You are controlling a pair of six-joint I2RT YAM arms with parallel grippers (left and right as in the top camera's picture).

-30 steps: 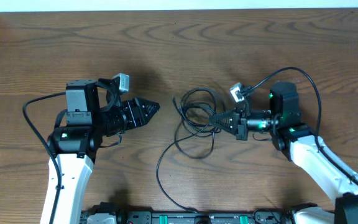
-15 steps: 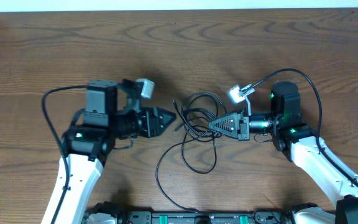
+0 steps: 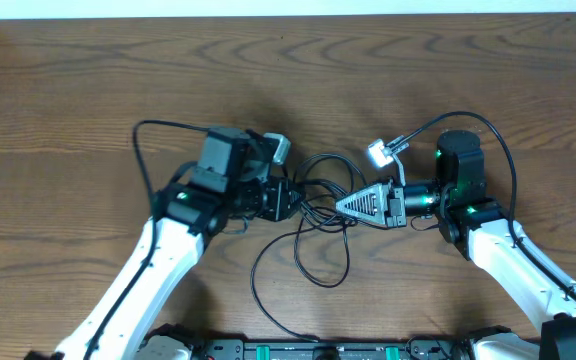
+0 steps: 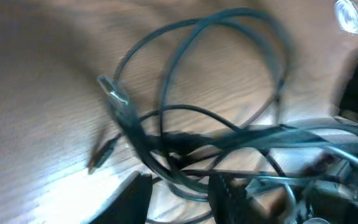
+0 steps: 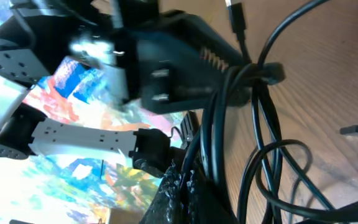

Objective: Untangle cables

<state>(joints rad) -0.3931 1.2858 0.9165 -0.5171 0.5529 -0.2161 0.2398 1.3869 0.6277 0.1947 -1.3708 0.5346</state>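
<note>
The thin black cables (image 3: 313,205) lay in a loose tangle at the middle of the brown wood-grain counter (image 3: 88,90), between the two arms, with one loop sagging toward the near edge. The right claw (image 3: 342,205) was clamped on strands at the tangle's right side; its wrist view showed several cords bunched together and running down into it. The left claw (image 3: 291,198) sat at the tangle's left side. Its fingers (image 4: 134,200) stood apart with blurred strands crossing beside them; whether they gripped anything, I could not tell.
</note>
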